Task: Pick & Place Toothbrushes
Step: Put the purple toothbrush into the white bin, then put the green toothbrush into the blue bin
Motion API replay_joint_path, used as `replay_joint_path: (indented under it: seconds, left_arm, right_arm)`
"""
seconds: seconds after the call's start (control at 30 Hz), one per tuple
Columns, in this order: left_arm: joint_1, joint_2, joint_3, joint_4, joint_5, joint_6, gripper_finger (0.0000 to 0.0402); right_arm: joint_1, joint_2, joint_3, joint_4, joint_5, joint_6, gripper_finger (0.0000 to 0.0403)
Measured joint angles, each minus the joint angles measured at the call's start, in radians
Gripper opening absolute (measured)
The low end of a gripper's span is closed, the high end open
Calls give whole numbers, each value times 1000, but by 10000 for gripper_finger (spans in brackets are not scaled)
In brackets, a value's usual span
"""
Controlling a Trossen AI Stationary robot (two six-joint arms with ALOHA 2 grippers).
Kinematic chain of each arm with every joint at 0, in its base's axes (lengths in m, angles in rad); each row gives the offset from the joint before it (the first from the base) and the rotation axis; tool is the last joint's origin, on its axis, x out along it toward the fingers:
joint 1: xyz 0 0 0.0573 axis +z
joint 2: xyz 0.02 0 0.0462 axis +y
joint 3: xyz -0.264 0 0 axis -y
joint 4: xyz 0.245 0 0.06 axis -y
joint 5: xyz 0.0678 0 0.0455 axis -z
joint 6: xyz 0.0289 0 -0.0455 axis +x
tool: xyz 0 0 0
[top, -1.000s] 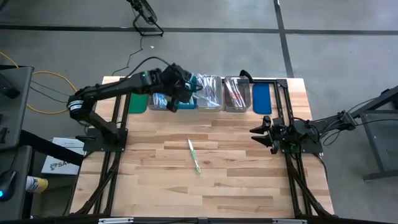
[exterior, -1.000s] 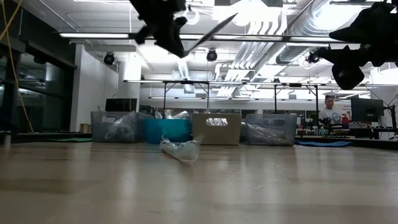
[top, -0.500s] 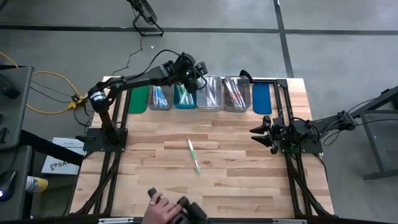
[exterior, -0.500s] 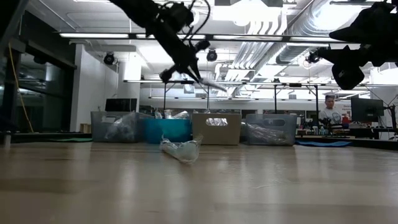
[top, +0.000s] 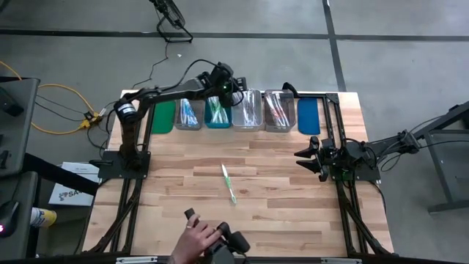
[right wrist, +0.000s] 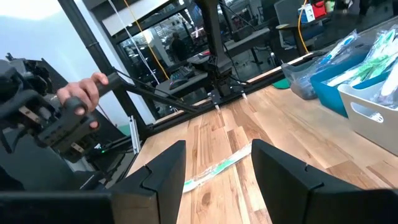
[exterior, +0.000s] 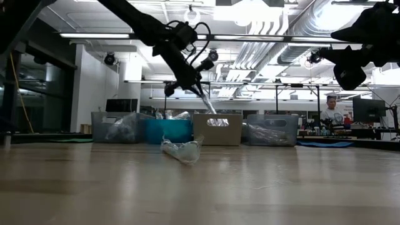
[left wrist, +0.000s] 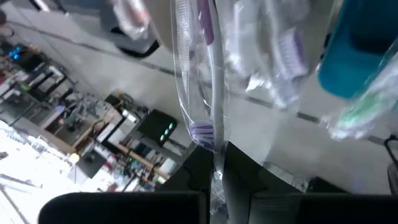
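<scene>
A wooden table (top: 183,213) is seen from above, with a row of small bins along its far edge at twelve o'clock. The left gripper (top: 227,86) is held over that row, above the boundary between the teal bin (top: 218,117) and the clear bin (top: 247,110). Its fingers are clenched on a wrapped toothbrush (left wrist: 202,93) with a purple handle, which in the level view hangs slanting down from the gripper toward the bins, so it is probably being carried for sorting by colour. Which bin it is meant for cannot be told.

A second, green toothbrush (top: 229,183) in a clear wrapper is left lying flat at the centre of the table, well apart from the bins, angled from about eleven to five o'clock. It is judged to be next for collection.

The right gripper (top: 311,156) is parked at three o'clock, above the table near the right edge, its fingers released and nothing held. Its wrist view looks across the boards at the green toothbrush (right wrist: 217,167), so it seems placed ready but waiting.

At six o'clock, a person's hand (top: 196,238) is seen at the near edge of the table, closed on a dark handle, which suggests the arms are being steered by hand.

More wrapped toothbrushes are seen filling the grey bin (top: 189,115) and another clear bin (top: 277,111).
</scene>
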Motion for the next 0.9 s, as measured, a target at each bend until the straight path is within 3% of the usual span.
replay_joint_path:
  seconds: [0.33, 0.7, 0.9]
  left_arm:
    - [0, 31, 0, -7, 46, 50, 24]
    - [-4, 31, 0, -7, 140, -35, 127]
    - [-38, 31, 0, 36, 111, -70, 166]
  right_arm:
    - [0, 0, 0, 0, 0, 0, 176]
    - [0, 0, 0, 0, 0, 0, 176]
    - [0, 0, 0, 0, 0, 0, 176]
